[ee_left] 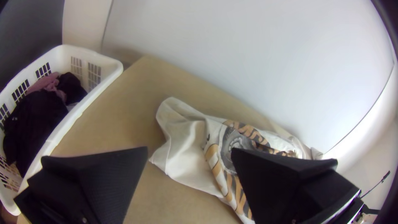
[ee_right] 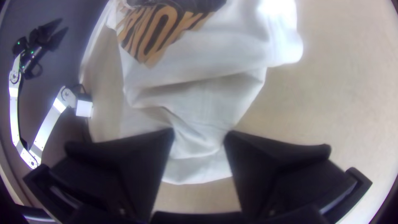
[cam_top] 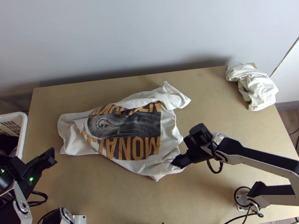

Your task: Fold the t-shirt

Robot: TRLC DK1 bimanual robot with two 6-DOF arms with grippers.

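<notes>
We hold our right gripper [ee_right: 200, 132], jaws spread, over the shirt [cam_top: 171, 150], probably to pinch its edge; our left gripper [ee_left: 189, 150] hangs apart, also spread.

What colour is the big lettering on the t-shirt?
On the t-shirt, the big lettering is golden orange; the top view shows it best.

Left tool [cam_top: 49, 158] with fingers [ee_left: 103, 178] wide apart, rumpled printed t-shirt [ee_left: 186, 145] on the table [ee_left: 112, 124], white basket [ee_left: 108, 71] of clothes [ee_left: 37, 114] alongside.
</notes>
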